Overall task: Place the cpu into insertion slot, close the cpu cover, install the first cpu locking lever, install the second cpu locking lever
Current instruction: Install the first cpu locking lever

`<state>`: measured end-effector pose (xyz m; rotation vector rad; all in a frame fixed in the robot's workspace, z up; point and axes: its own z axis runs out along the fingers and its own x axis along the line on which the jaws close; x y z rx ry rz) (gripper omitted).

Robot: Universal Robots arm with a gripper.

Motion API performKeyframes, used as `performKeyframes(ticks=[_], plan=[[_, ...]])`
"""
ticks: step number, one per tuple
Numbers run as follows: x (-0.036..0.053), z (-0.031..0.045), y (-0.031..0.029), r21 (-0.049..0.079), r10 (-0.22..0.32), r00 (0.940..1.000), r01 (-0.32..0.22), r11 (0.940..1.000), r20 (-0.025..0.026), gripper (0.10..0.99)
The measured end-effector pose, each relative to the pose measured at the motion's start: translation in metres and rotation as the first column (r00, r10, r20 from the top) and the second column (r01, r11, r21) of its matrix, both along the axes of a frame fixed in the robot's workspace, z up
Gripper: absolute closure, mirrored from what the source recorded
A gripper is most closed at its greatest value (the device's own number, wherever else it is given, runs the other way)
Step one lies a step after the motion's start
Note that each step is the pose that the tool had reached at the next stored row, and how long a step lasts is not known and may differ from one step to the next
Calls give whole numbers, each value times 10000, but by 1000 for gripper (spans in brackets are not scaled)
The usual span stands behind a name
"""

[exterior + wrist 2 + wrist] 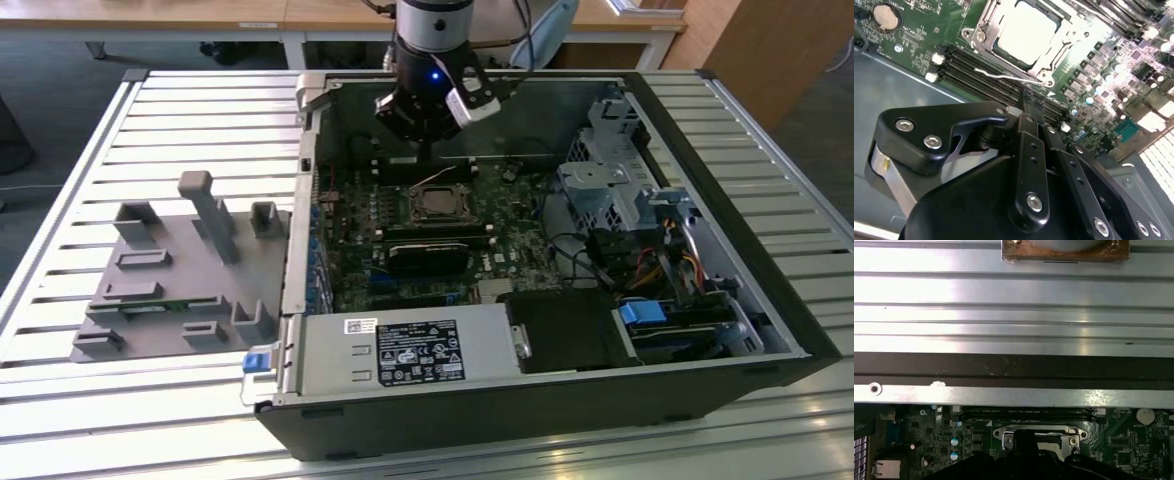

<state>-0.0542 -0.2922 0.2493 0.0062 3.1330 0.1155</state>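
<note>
The cpu (1026,32) sits in the insertion slot (1000,48) at the centre of the exterior view, framed by the cpu cover (985,21). The gripper (1029,100), fingers drawn together and empty, hovers near the thin wire lever (1004,76). The chip is probably light, stiff and fragile, so take it by its edges.

The cpu (1026,32) has a pale silvery-grey face, framed by the silvery cpu cover (1051,62). Around them the circuit board (909,47) is green, crossed by long black card slots (974,75) with white end clips. The end effector (1028,107) is matt black with bright silver screw heads (a small blue light (437,72) glows on the arm (430,25) in the exterior view). The computer case (534,415) is black, the desk (120,420) is silvery with parallel ribbed stripes, and the holder block (160,290) on it is plain grey.
</note>
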Motion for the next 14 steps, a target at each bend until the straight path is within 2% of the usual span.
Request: performKeyframes(ticks=[3,14], plan=[[1,-40,-1,-2,1,10000,-1,10000,43,980],[132,-115,6,-1,1,10000,-1,10000,45,980]])
